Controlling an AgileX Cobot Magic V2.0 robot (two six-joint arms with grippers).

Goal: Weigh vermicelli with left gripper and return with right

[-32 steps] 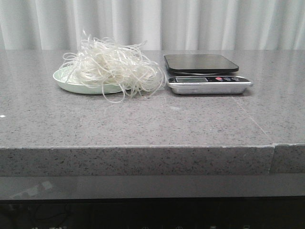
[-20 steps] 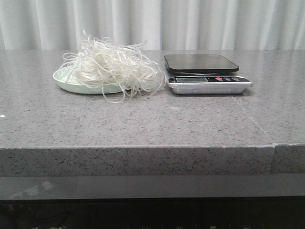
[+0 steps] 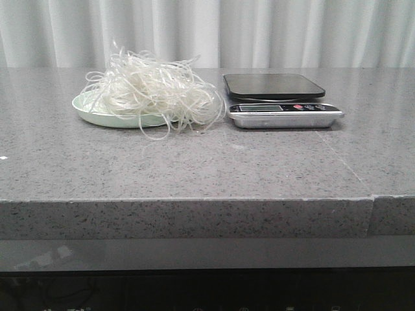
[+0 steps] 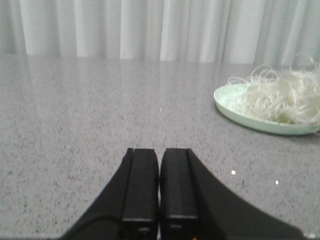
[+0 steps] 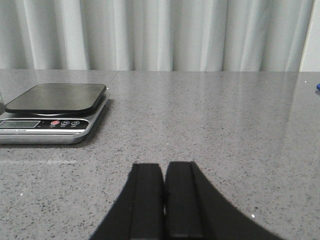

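Vermicelli (image 3: 152,92) heaped on plate (image 3: 87,111), scale (image 3: 280,99) beside, untouched

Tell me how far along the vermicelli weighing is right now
Nothing looks done yet. The vermicelli sits piled on the pale green plate, and the scale platform is bare. Nothing is in hand: the left gripper and right gripper are both shut and empty, low over the table. Left: grasping, weighing, returning.

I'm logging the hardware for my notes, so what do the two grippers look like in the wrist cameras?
Both look alike: the left gripper and right gripper each have two matte-black, flat, rectangular fingers that widen into a dark angular housing. No markings, cables or labels can be made out on either.
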